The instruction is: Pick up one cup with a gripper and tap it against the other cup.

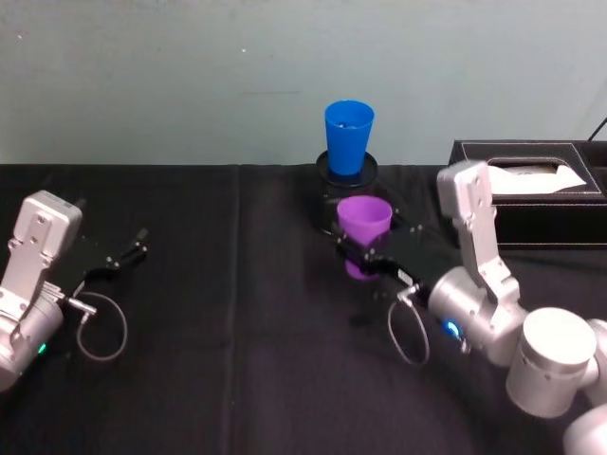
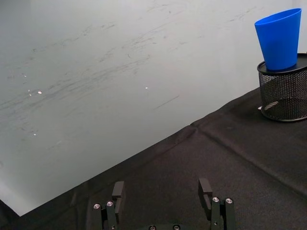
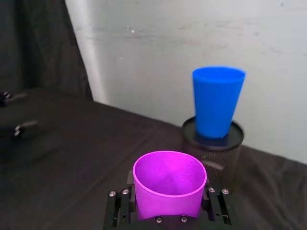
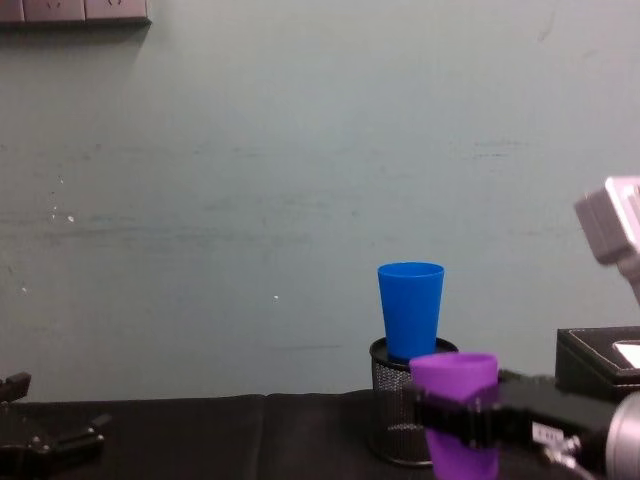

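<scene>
The purple cup stands upright in my right gripper, which is shut on its lower body; its open rim faces up between the fingers. In the chest view the purple cup hangs just in front of and below the blue cup. The blue cup stands upright on top of a black mesh holder near the wall, a short gap behind the purple one. My left gripper rests open at the table's left side, far from both cups.
A black tissue box sits at the back right, beside my right arm. The black cloth table meets a pale wall right behind the mesh holder. Loose cables loop by each wrist.
</scene>
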Motion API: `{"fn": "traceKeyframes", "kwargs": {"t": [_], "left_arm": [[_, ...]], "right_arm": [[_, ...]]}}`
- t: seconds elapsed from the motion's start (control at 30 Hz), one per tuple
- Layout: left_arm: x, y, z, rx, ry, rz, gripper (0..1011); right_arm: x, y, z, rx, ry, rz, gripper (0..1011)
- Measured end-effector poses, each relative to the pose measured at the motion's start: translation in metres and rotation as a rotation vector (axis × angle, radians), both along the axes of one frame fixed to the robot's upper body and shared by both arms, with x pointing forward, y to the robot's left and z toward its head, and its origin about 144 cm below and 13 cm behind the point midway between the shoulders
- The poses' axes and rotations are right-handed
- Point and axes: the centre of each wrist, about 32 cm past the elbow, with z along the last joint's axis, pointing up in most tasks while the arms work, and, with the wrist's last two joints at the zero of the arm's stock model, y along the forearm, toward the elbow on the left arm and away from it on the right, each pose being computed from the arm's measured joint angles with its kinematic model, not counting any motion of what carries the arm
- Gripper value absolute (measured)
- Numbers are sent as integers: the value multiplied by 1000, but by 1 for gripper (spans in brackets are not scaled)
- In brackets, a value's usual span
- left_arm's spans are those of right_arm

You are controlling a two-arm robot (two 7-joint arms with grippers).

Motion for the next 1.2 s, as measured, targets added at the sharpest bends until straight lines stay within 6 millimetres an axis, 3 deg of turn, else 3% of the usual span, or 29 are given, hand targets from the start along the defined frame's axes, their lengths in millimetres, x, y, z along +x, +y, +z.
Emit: {"fn": "traceKeyframes", "kwargs": {"t": [0.2, 0.37, 0.57, 0.73, 1.03, 1.2], "left_arm": [[0, 0, 0, 0, 0, 0, 1000], [0, 0, 0, 0, 0, 0, 1000], [0, 0, 0, 0, 0, 0, 1000], [0, 0, 0, 0, 0, 0, 1000], [0, 0, 0, 0, 0, 0, 1000], [0, 0, 0, 0, 0, 0, 1000]], "right_arm": [[-20, 4, -24, -12, -13, 7, 733], [-25, 7, -36, -6, -14, 16, 735], [-27, 10, -38, 6, -1, 15, 869], [-29, 9, -30, 18, -2, 11, 1002], [-37, -3, 3, 66, -47, -56, 1002], [-39, -16, 16, 73, -73, -192, 1003]]}}
